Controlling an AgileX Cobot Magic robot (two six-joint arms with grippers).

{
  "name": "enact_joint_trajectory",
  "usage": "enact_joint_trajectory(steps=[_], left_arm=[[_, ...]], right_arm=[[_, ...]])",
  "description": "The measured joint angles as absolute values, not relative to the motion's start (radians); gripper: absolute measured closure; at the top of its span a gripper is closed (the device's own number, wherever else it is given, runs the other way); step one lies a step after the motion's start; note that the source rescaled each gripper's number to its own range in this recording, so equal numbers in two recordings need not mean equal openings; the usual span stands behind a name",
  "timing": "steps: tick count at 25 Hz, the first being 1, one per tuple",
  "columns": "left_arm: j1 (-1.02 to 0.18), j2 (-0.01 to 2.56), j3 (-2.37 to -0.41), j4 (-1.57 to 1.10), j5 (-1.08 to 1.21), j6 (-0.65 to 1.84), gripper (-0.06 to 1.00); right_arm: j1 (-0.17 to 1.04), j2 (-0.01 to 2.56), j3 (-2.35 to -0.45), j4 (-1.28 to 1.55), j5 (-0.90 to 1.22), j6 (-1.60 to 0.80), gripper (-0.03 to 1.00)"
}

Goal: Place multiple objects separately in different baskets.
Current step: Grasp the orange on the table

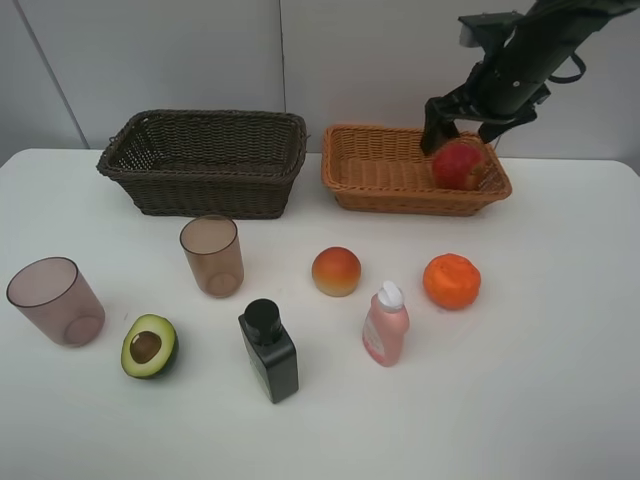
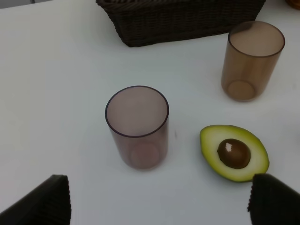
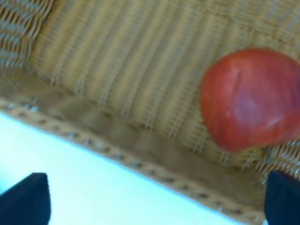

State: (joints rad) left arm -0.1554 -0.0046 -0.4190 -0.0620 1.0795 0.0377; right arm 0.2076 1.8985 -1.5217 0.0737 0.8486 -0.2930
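The right gripper [image 1: 461,128] hangs just over the right end of the light orange-tan basket [image 1: 370,172] with its jaws spread wide. The red apple [image 1: 460,164] lies on the wicker floor below, close to the end wall. In the wrist view it sits off to one side of the claw, not between the fingers, so I'd say it is let go, not gripped. Fruit seems meant for this shallow basket, leaving the dark brown basket [image 1: 200,190] for the containers. The left gripper [image 2: 159,201] is open too and holds nothing, poised above the nearer cup [image 2: 137,126] and the avocado half [image 2: 234,152]. The peach [image 1: 336,271], tangerine [image 1: 451,281], pink bottle [image 1: 385,328], black square bottle [image 1: 270,355] and second cup [image 1: 212,255] wait on the white table [image 1: 560,380]
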Motion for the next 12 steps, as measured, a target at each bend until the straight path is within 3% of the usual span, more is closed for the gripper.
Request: enact_joint_trajectory(steps=[12], left_arm=[[-0.155,-0.005,-0.419,-0.062,1.079,0.038,-0.06]], right_arm=[[0.267,1.887,-1.489,0.058,1.047,-0.272,0.04]])
